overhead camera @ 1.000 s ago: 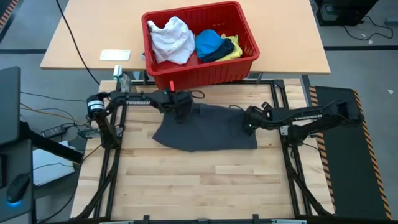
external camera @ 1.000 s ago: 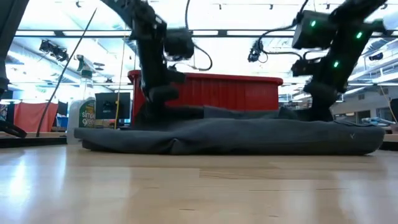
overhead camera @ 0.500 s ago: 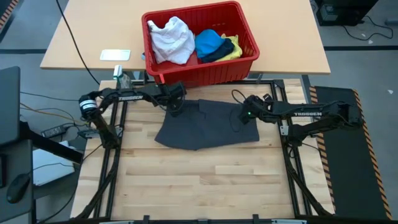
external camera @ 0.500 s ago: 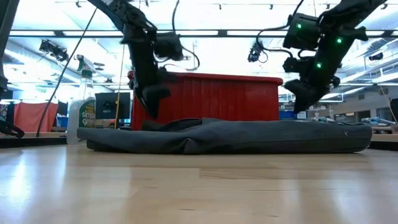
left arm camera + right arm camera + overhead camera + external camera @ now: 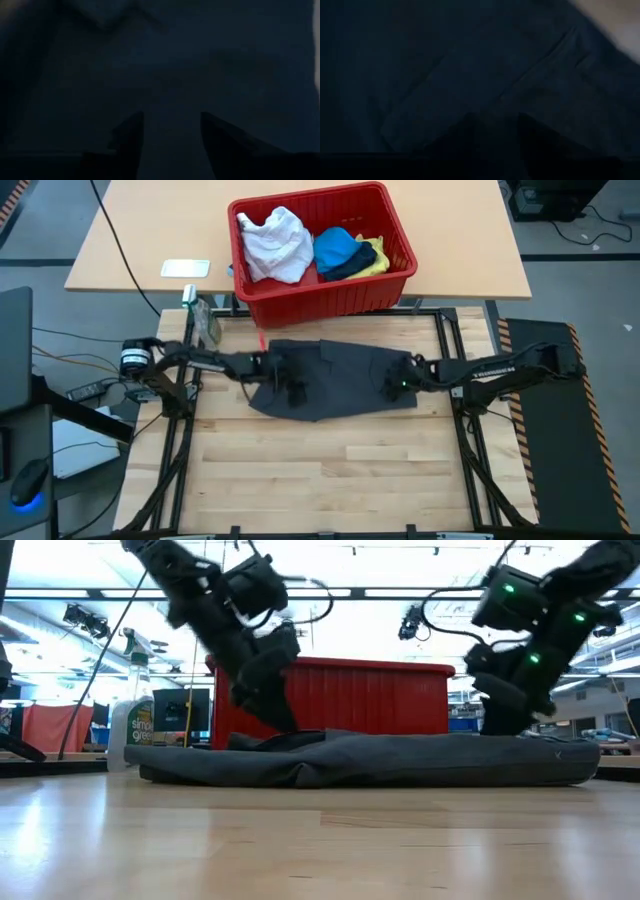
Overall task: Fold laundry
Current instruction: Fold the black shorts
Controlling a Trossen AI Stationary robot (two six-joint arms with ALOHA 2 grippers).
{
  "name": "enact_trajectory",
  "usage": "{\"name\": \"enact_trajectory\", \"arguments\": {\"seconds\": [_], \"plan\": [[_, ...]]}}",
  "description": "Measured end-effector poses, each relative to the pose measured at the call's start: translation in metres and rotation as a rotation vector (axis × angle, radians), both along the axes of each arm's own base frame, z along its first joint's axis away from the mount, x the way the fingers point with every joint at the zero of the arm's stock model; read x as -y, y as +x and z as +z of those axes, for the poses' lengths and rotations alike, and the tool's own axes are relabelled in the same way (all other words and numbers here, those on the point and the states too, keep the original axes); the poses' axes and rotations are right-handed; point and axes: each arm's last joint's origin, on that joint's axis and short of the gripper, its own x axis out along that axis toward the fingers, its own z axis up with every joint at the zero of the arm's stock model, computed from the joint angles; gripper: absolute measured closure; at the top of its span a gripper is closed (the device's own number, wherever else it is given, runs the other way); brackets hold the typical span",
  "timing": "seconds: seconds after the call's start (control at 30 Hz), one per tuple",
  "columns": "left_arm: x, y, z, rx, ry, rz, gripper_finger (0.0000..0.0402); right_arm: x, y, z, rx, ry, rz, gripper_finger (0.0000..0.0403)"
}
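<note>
A dark grey garment [image 5: 340, 375] lies spread on the wooden table, rumpled along its far left edge [image 5: 285, 740]. My left gripper [image 5: 293, 385] is low over its left part, slanting down, fingers open [image 5: 170, 130]. My right gripper [image 5: 393, 387] is low over its right part, also slanting down and open [image 5: 495, 130]. Grey cloth fills both wrist views. The rest of the laundry, white, bright blue, dark navy and yellow, is piled in the red basket [image 5: 390, 285]. My left gripper reaches the top of the grey garment's left part [image 5: 287, 730] with open fingers, slanting down from the left; I cannot tell whether it touches. My right gripper stands the same way at the garment's right part [image 5: 500, 730]; whether it touches, I cannot tell.
The red basket stands on the light table beyond the far edge. A spray bottle [image 5: 203, 320] stands at the far left corner, and a white card [image 5: 185, 268] lies beyond it. Bare wood lies between the garment and the near edge [image 5: 330, 470].
Both grippers rose off the garment's far edge, then came down again. The left one swung toward the far edge, then back toward the near edge and down over the garment's left part, tipping less steep. The lifted far edge fell into a low fold; the rest stayed put.
</note>
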Motion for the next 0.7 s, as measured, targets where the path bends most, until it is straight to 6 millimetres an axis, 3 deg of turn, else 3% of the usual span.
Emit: {"name": "enact_trajectory", "arguments": {"seconds": [0.17, 0.3, 0.4, 0.5, 0.7], "plan": [[0.014, -0.023, -0.030, -0.118, -0.089, 0.071, 0.0212, -0.022, -0.012, -0.021, -0.005, 0.115, 0.047, 0.0269], [0.026, -0.040, -0.042, -0.249, -0.130, 0.116, 0.0214, -0.046, -0.009, -0.023, 0.078, 0.312, 0.157, 0.0276], [0.035, -0.050, -0.042, -0.323, -0.137, 0.122, 0.0214, -0.071, -0.001, -0.016, 0.182, 0.453, 0.294, 0.0277], [0.043, -0.054, -0.035, -0.323, -0.113, 0.101, 0.0215, -0.093, 0.010, 0.004, 0.307, 0.504, 0.431, 0.0278], [0.048, -0.059, -0.013, -0.221, -0.113, 0.078, 0.0215, -0.109, 0.022, 0.032, 0.377, 0.267, 0.532, 0.0278]]}}
